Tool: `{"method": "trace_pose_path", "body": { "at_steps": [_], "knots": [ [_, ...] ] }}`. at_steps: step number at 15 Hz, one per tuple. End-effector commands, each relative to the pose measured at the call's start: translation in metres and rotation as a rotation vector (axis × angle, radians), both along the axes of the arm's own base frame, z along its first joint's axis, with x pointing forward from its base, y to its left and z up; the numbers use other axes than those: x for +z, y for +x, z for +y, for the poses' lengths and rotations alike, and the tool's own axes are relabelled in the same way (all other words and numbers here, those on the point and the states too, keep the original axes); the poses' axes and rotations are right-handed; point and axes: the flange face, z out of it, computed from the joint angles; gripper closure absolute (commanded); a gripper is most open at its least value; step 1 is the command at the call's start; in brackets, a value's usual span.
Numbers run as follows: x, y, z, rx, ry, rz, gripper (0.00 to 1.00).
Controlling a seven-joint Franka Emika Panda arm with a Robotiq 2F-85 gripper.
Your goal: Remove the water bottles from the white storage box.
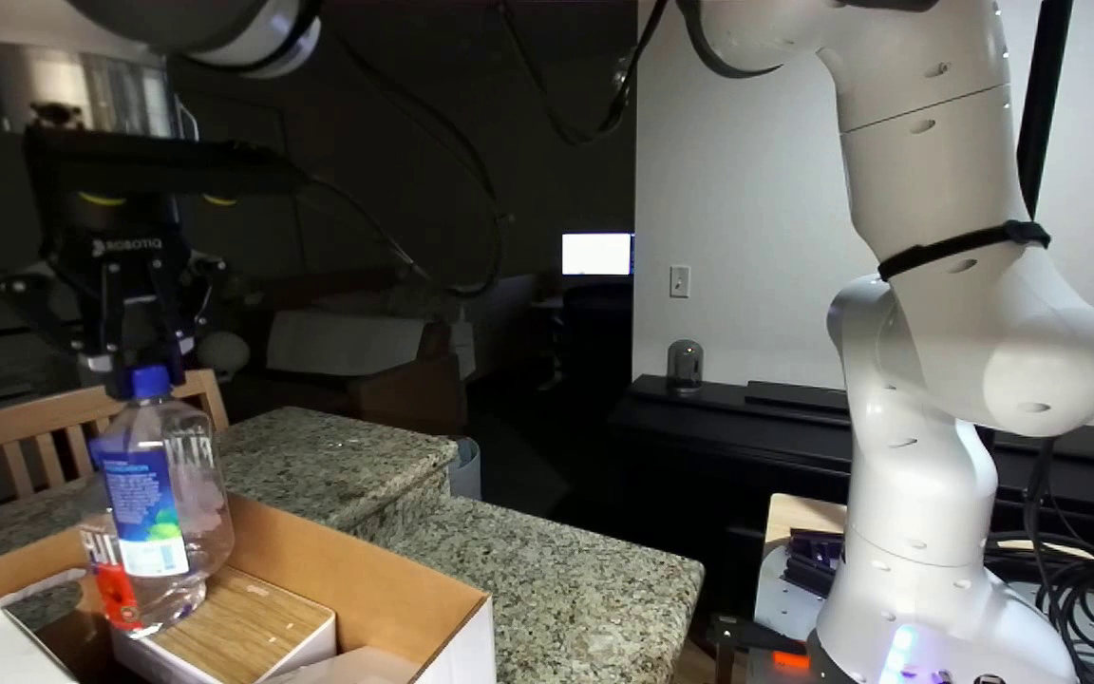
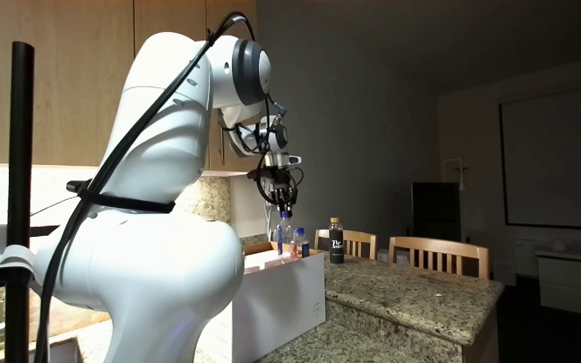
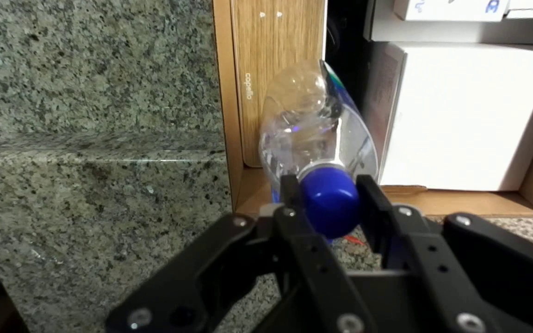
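My gripper [image 3: 327,185] is shut on the blue cap of a clear water bottle [image 3: 312,125]. In both exterior views the gripper [image 1: 143,369] [image 2: 285,205] points down with this bottle [image 1: 200,494] [image 2: 285,234] hanging below it, slightly tilted. The bottle is over the open white storage box [image 1: 457,646] [image 2: 280,307] [image 3: 227,115], its base near a wood-topped package; I cannot tell if they touch. A second blue-capped water bottle [image 2: 301,244] shows beside it in an exterior view, its lower part hidden by the box wall; I cannot tell whether it stands inside or behind.
The box holds a wood-topped package [image 1: 238,622] [image 3: 275,41] and white cartons [image 3: 465,115]. A raised granite ledge [image 2: 411,292] [image 1: 338,456] adjoins the box. A dark bottle [image 2: 336,244] stands on it. Wooden chairs [image 2: 437,247] are behind the ledge.
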Motion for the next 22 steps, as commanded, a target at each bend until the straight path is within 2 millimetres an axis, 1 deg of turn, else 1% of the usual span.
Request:
{"method": "trace_pose_path", "body": {
  "at_steps": [1,3,5,7,8,10,12,14,16,18,19,22],
  "knots": [
    [0.062,-0.027,-0.026,-0.054,0.027,-0.027,0.84],
    [0.088,-0.038,-0.047,-0.096,0.005,-0.049,0.84],
    [0.109,-0.048,-0.071,-0.142,-0.008,-0.054,0.84],
    [0.120,-0.055,-0.098,-0.191,-0.011,-0.048,0.84],
    [0.121,-0.057,-0.113,-0.213,-0.013,-0.039,0.84],
    [0.113,-0.061,-0.139,-0.251,-0.023,-0.032,0.84],
    [0.101,-0.062,-0.161,-0.281,-0.026,-0.047,0.84],
    [0.082,-0.057,-0.175,-0.307,-0.027,-0.072,0.84],
    [0.060,-0.046,-0.180,-0.313,-0.018,-0.095,0.85],
    [0.037,-0.034,-0.178,-0.299,-0.009,-0.091,0.85],
    [0.026,-0.028,-0.176,-0.289,-0.006,-0.084,0.85],
    [0.001,-0.009,-0.169,-0.274,-0.012,-0.060,0.85]
  ]
}}
